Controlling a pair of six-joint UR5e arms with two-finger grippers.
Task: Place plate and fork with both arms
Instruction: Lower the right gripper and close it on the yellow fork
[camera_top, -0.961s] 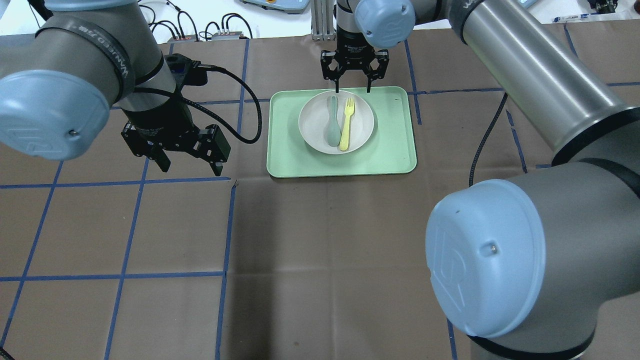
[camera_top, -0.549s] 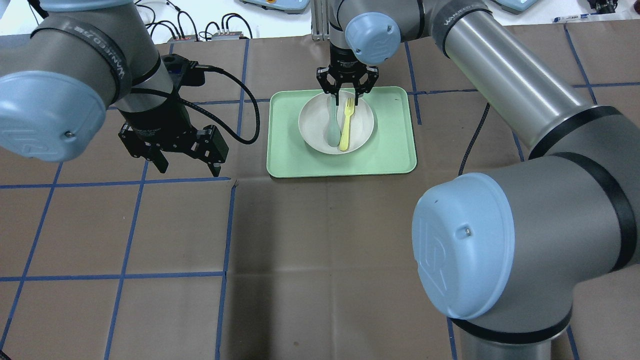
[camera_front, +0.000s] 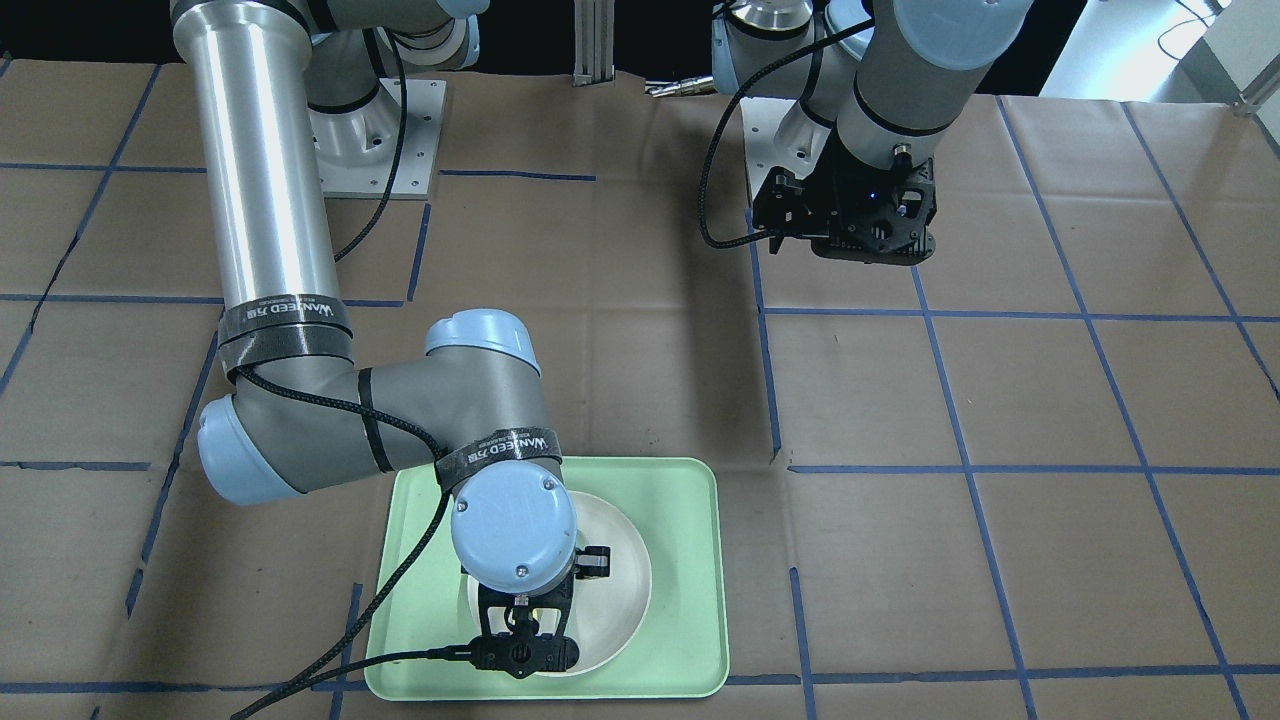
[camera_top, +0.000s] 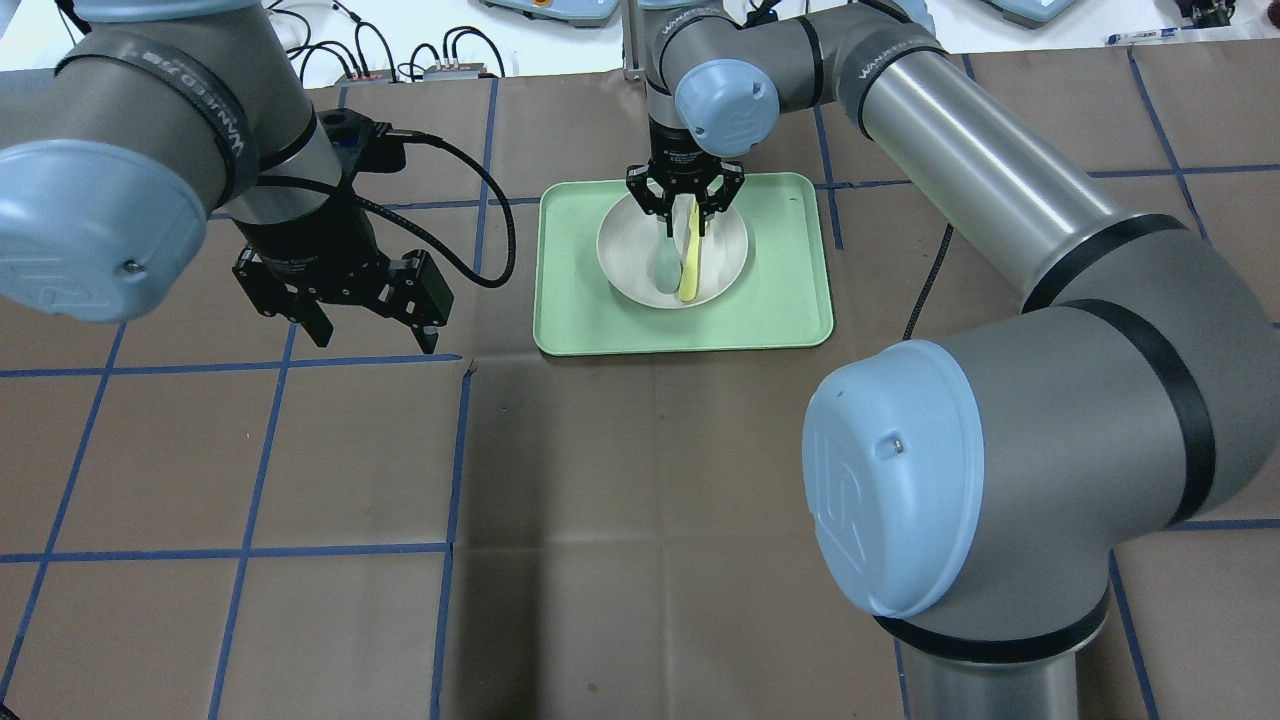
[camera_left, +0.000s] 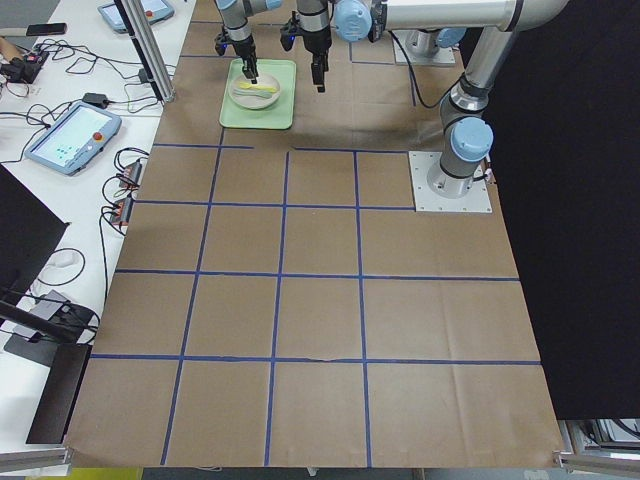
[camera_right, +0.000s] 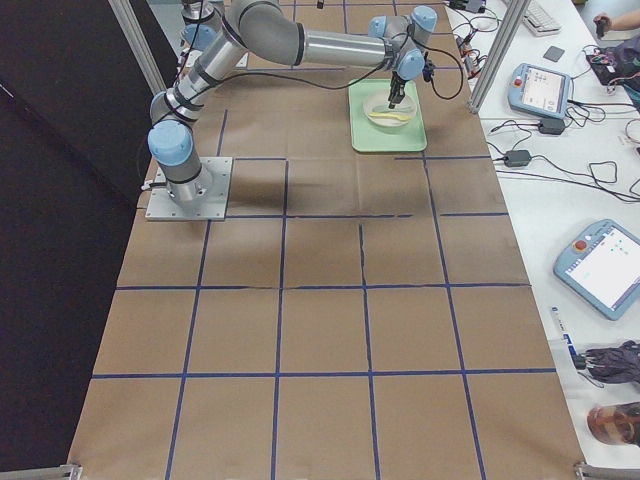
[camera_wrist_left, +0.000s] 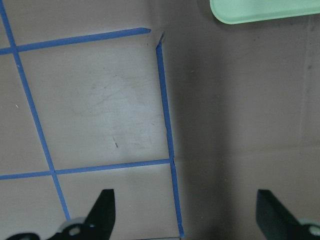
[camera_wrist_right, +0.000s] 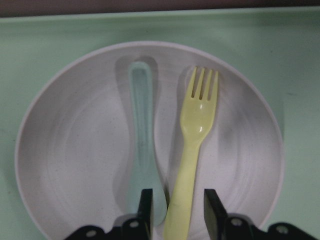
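The off-white speckled plate (camera_top: 625, 250) sits on the pale green tray (camera_top: 780, 300) at the table's far middle. The yellow fork (camera_top: 690, 275) lies in the plate, right of a grey-green spoon (camera_top: 663, 272). My right gripper (camera_top: 686, 222) is low over the plate. In the right wrist view its open fingers (camera_wrist_right: 212, 210) stand either side of the fork's (camera_wrist_right: 197, 120) handle with gaps on both sides, next to the spoon (camera_wrist_right: 142, 115). My left gripper (camera_top: 372, 335) hangs open and empty above bare table, left of the tray.
Brown paper with blue tape lines covers the table. The left wrist view shows the tray's near corner (camera_wrist_left: 260, 12) and paper below the left gripper (camera_wrist_left: 187, 217). Cables and small boxes (camera_top: 450, 70) lie beyond the far edge.
My right gripper has come down from above the tray's far edge to just above the plate and narrowed its jaws over the fork handle. The left arm has barely moved.
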